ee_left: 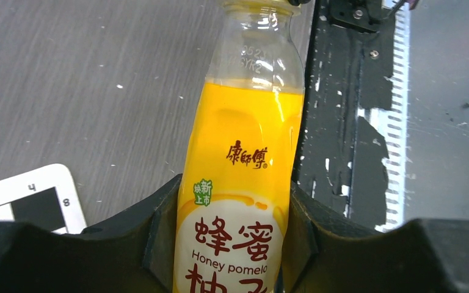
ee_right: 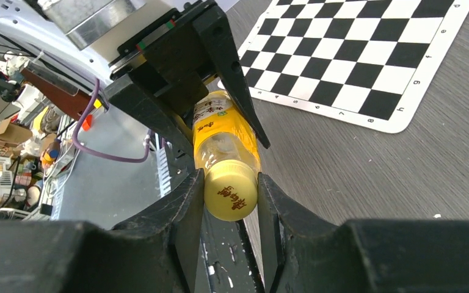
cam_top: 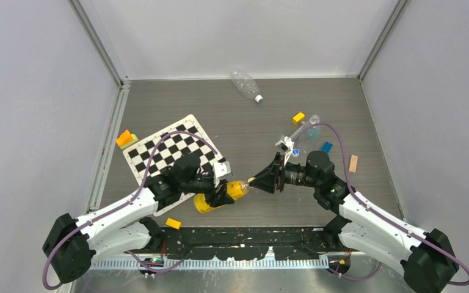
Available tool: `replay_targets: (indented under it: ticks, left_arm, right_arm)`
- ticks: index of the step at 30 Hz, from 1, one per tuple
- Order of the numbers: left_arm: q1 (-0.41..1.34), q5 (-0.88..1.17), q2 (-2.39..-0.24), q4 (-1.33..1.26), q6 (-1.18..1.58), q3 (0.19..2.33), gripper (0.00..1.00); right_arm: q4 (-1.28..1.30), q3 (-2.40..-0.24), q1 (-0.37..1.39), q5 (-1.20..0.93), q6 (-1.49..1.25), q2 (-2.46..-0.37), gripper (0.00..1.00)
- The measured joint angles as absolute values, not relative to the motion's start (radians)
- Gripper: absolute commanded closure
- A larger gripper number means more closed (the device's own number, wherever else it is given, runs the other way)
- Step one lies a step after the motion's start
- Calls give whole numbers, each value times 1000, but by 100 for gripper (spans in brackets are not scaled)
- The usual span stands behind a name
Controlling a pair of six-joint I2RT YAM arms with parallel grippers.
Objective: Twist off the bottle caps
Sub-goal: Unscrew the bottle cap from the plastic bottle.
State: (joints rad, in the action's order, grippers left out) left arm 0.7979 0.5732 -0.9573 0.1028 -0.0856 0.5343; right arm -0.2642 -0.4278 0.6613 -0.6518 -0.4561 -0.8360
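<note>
Here the yellow bottle (cam_top: 222, 196) runs left-right, cap (ee_right: 231, 196) toward right claw (cam_top: 256, 181).

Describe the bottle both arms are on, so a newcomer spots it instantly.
From the checkerboard mat, look just past its near right corner, between the arms. There the left gripper clamps the yellow-orange bottle while the right gripper pinches its yellow cap. It is the only coloured bottle; the clear bottle by the far wall is see-through.
</note>
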Motion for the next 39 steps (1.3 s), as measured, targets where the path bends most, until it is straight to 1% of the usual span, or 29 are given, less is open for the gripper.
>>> replay_targets:
  ticks: [6,8,9,10,11,12,13,15,23,26,32,39]
  left_arm:
    - [778,651,-974,117,-77,541,92]
    - [778,646,-974,118,-78,541,92]
    - [778,636,-974,118,-80,541,93]
    - [778,621,-973,116,-83,541,93]
    - [778,604,-971,115,-86,541,93]
    - [779,590,-967,114,-88,541,94]
    - [780,564,-960,110,-89,540,94]
    - [777,498,-939,98,-88,533,95]
    - [771,201,-765,4,-110,414,98]
    - [771,128,-729,-1,-122,397,100]
    - [780,39,-690,-11,-142,397,100]
    - [819,-31,-749,-20,-173,397,100]
  right_arm:
    - [-274,-411,667,-673,-417,-813,99]
    - [-276,-410,670,-666,-413,-811,82]
    - [-276,-410,672,-655,-413,-812,68]
    - [-276,-410,673,-642,-413,-812,62]
    - [-276,-410,673,-622,-413,-812,53]
    - [-273,-413,674,-599,-414,-812,49]
    - [-267,-419,677,-571,-416,-812,42]
    - [-244,-434,678,-519,-432,-812,38]
    - [-117,-562,677,-339,-569,-846,36]
    - [-90,-593,677,-284,-614,-859,36]
    - [-94,-601,677,-228,-735,-902,36]
    - [-89,-636,677,-229,-804,-963,36]
